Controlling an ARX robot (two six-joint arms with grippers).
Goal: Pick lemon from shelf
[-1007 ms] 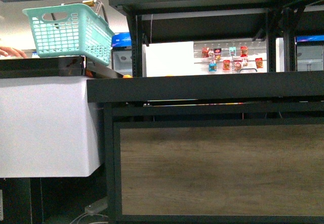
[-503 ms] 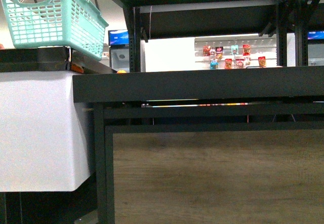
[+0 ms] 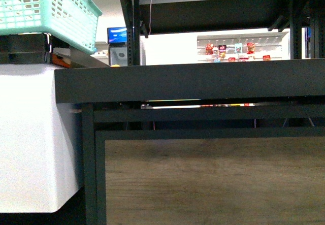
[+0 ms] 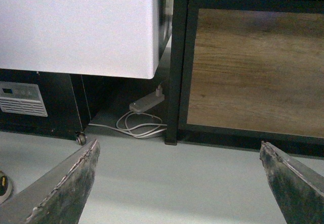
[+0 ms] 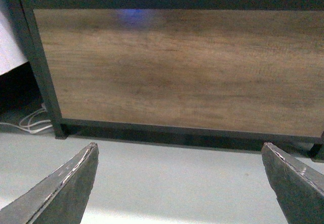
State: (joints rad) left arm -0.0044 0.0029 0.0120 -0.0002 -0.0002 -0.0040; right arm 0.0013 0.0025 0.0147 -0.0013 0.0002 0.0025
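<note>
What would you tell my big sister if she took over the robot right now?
Left hand: open, empty, above the grey floor.
Right hand: open, empty, facing the wood-grain lower panel.
Black metal tiered shelf with flat dark trays: straight ahead, its tray seen edge-on, so its top is hidden.
Bright yellow oval lemon: not seen in any view.
Done: nothing grasped.
Left: find the lemon, grasp it, lift it off.
</note>
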